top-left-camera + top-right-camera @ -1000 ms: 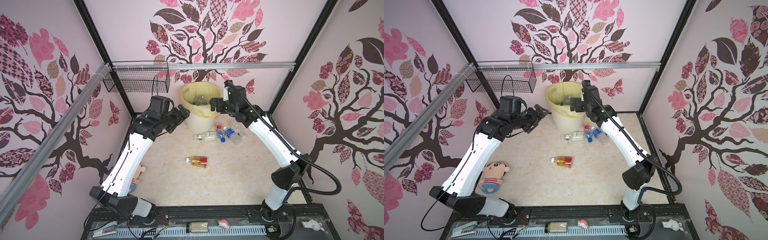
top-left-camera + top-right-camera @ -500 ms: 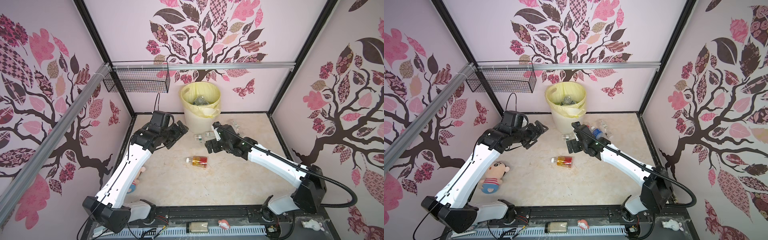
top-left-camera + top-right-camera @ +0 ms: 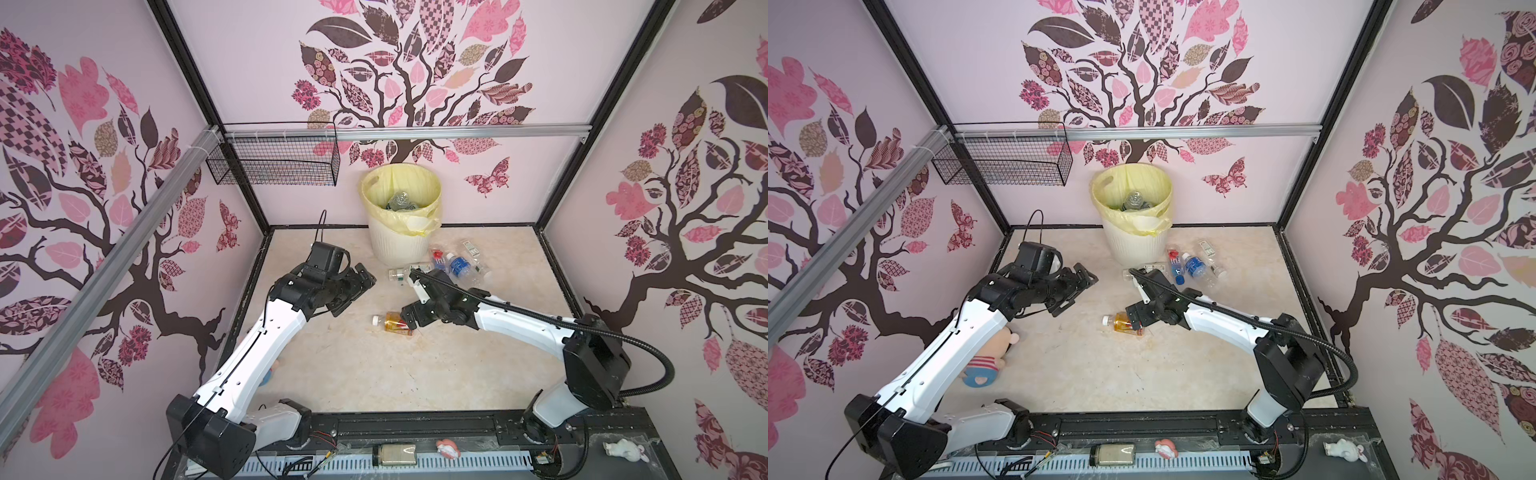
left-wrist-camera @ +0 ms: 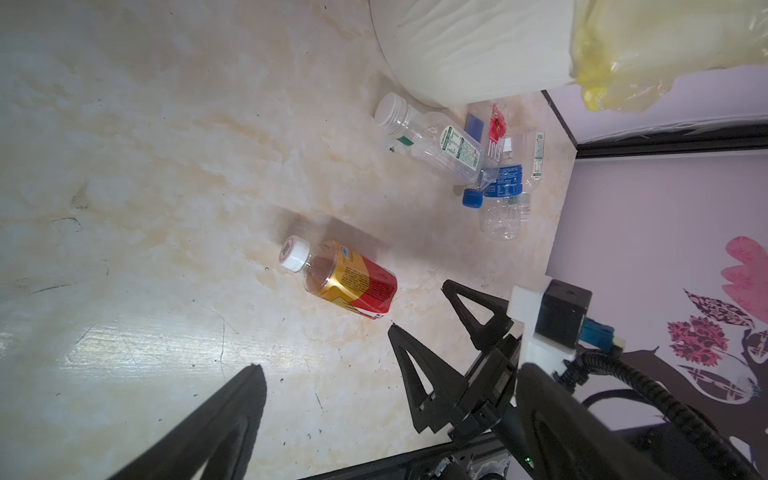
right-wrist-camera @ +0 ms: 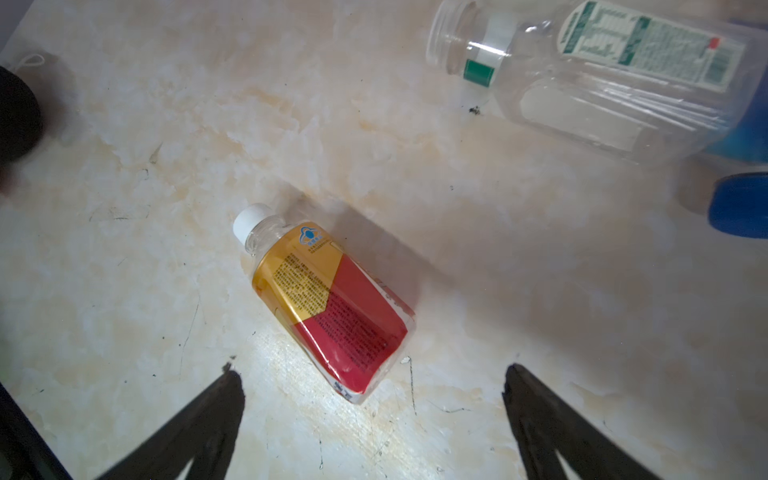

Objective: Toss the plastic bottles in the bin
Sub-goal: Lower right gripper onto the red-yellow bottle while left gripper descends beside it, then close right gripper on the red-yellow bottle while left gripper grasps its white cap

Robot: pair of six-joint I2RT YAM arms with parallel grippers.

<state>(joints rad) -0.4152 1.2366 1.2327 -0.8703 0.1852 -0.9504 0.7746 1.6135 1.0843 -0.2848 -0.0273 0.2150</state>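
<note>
- Right jaws: spread wide and empty. The black fingertips (image 5: 230, 390) flank the base end of the amber bottle (image 5: 328, 307) and, in the right wrist view, stand clear of it.
- Amber bottle: lies on its side near the middle of the marbled surface (image 3: 374, 374), white cap pointing away from the right jaws. It has a gold-and-red label and sits apart from the other bottles.
- Left jaws: spread wide and empty, held above the surface to the left of the amber bottle and well apart from it. Both fingertips show in the left wrist view.
- Loose bottles: a cluster lies at the foot of the bin (image 3: 397, 249), on its right in both top views.
  - clear bottle with a green-and-white label (image 4: 440, 145)
  - blue-labelled bottle (image 3: 459, 266)
  - bottle with a red flower on its label (image 4: 496, 124)
  - more clear ones, too jumbled to count
- Bin: cream, ribbed, upright at the back wall, with a yellow bag (image 3: 419, 220) folded over the rim. Several clear bottles (image 3: 399, 201) lie inside.
- Black wire mesh basket (image 3: 274, 166): hangs from the rail at back left.
- Plush doll (image 3: 984, 361): lies by the left wall, partly under the left arm.
</note>
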